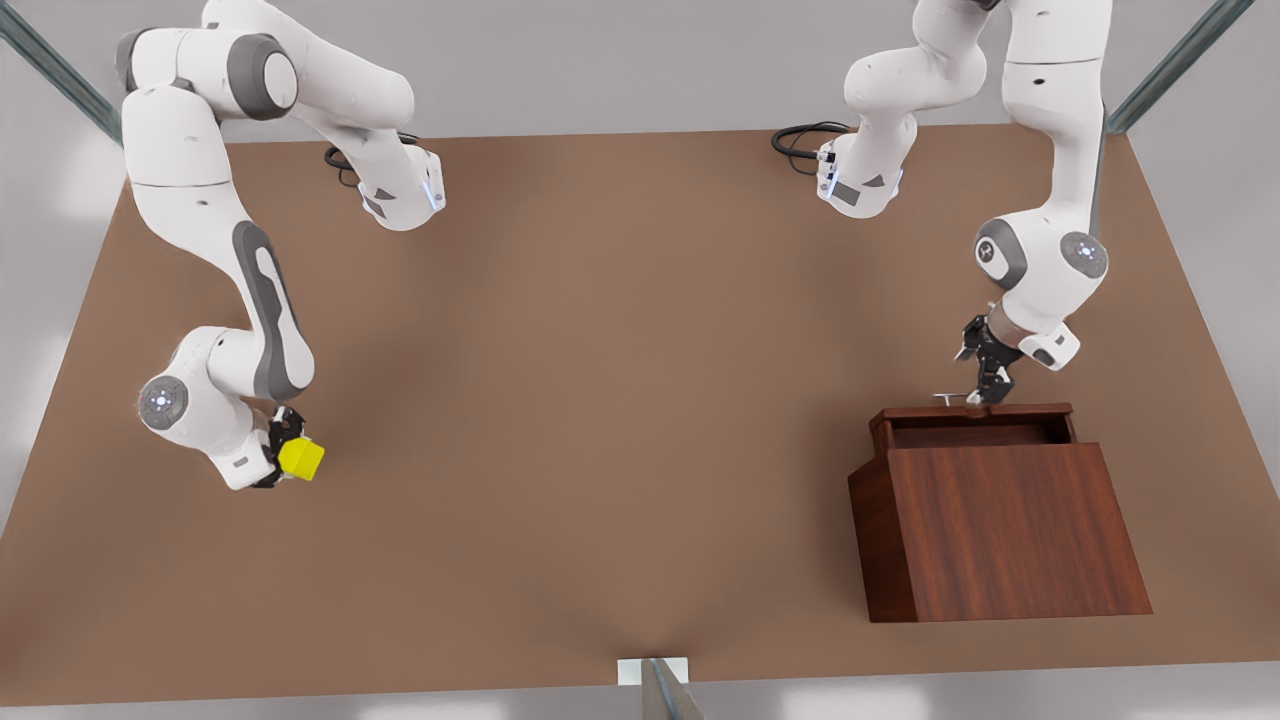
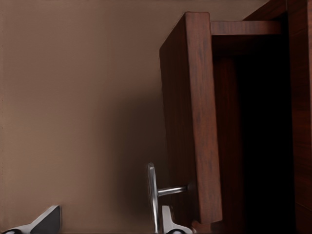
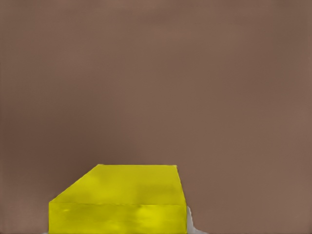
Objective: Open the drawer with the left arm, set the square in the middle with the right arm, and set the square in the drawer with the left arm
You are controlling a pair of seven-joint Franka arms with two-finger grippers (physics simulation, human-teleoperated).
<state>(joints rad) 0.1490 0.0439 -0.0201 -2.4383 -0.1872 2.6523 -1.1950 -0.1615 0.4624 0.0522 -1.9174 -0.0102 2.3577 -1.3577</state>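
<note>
The right claw grips the yellow cube near the table edge on the front view's left; the bare middle lies toward the drawer. The left claw stands open about the drawer's silver handle. The left wrist view shows the drawer's dark hollow.

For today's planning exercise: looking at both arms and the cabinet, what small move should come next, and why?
Probably the right gripper, shut on the yellow cube near the table's edge at the front view's left, should carry it toward the bare middle of the tabletop. The drawer already stands pulled out, with the left gripper at its silver bar handle.
</note>
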